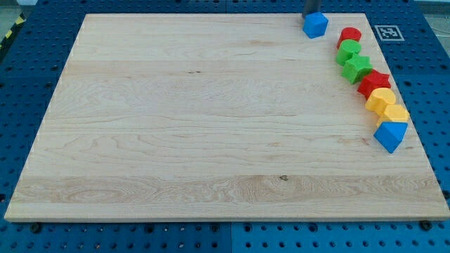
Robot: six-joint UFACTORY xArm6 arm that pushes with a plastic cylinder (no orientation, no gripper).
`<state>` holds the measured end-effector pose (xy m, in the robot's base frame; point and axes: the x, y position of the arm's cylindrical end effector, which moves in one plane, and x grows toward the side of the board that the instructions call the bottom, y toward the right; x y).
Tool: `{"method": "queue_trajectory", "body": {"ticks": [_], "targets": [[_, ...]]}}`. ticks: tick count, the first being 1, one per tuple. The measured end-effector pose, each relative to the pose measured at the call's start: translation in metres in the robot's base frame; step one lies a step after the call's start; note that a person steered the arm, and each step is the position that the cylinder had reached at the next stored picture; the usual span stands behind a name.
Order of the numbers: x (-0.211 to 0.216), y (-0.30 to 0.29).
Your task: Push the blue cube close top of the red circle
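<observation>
The blue cube (316, 25) sits near the board's top edge, right of centre. The red circle (350, 35) lies just to its right and slightly lower, a small gap apart. The dark rod comes in from the view's top. My tip (313, 15) is right at the blue cube's top side, seemingly touching it.
Below the red circle a curved row of blocks runs down the right side: a green circle (347, 50), green star (357, 67), red star (373, 83), two yellow blocks (380, 100) (396, 114) and a second blue block (390, 135). The wooden board's (211, 126) right edge is close.
</observation>
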<state>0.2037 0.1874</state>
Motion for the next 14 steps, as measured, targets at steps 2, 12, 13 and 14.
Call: {"method": "queue_trajectory", "body": {"ticks": [2, 12, 13, 14], "targets": [[0.000, 0.015], [0.035, -0.020], [0.007, -0.037], [-0.012, -0.034]]}}
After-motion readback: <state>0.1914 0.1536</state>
